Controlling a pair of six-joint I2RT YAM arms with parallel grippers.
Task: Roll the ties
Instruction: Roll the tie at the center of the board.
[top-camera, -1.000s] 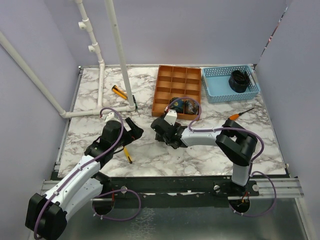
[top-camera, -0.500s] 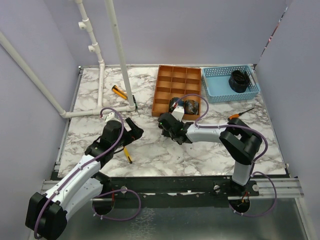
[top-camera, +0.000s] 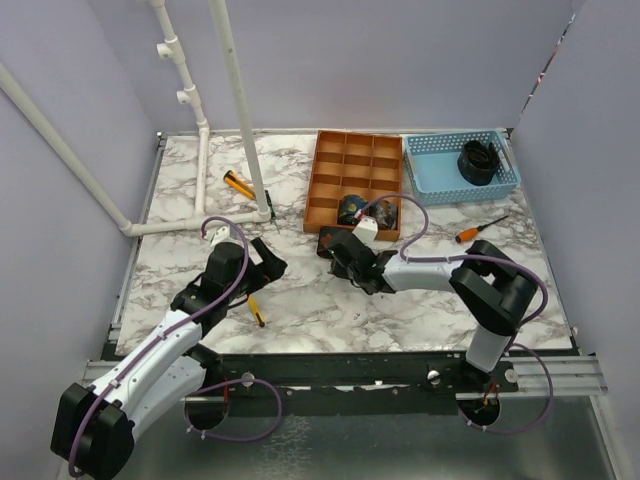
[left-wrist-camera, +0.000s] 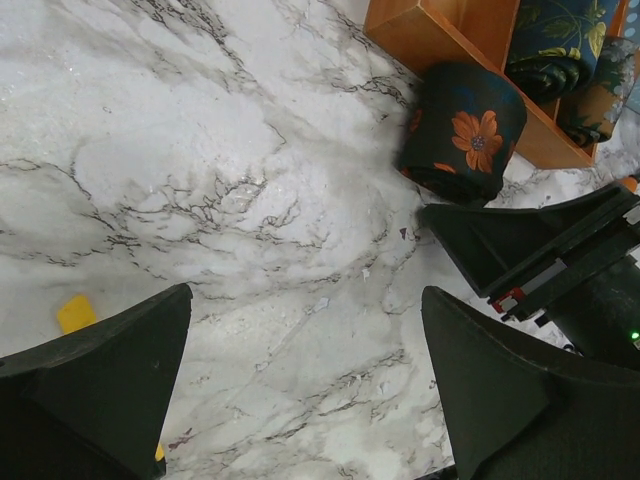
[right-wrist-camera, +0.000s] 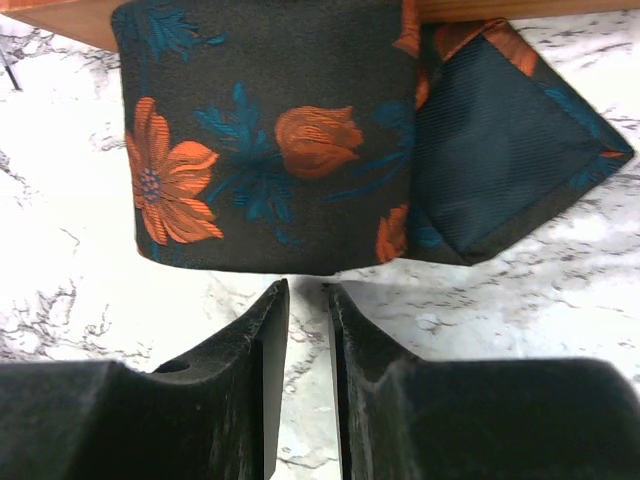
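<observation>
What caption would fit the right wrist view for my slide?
Right hand, fingers nearly closed and empty, just short of a rolled flowered tie lying on the marble table.

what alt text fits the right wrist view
A rolled dark tie with orange flowers and blue leaves lies on the marble table against the edge of an orange tray, its pointed end sticking out to the right. The right gripper sits below it, fingers nearly together, holding nothing.

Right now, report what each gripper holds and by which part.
Nothing is held. The right gripper is nearly closed and empty, just short of the rolled tie; the left gripper hangs open, also empty.
</observation>
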